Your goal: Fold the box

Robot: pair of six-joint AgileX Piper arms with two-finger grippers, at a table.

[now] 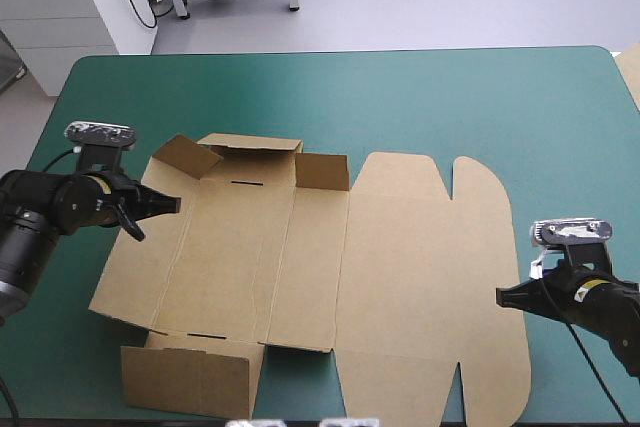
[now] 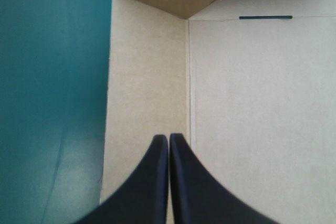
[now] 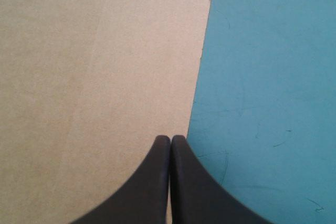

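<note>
Brown box (image 1: 400, 277) flat, far flaps up | left gripper (image 1: 172, 205) closed | right gripper (image 1: 503, 296) closed | pale sheet (image 1: 632, 72) at right edge

Teal-green cover (image 1: 400, 97); pale sheet edge (image 1: 631, 72) beyond its right side.

The teal-green table (image 1: 420, 97) bears the brown box (image 1: 400, 277), lying mostly flat.

box (image 1: 400, 267) mid-table, teal-green cover (image 1: 400, 97) bare beyond
</note>
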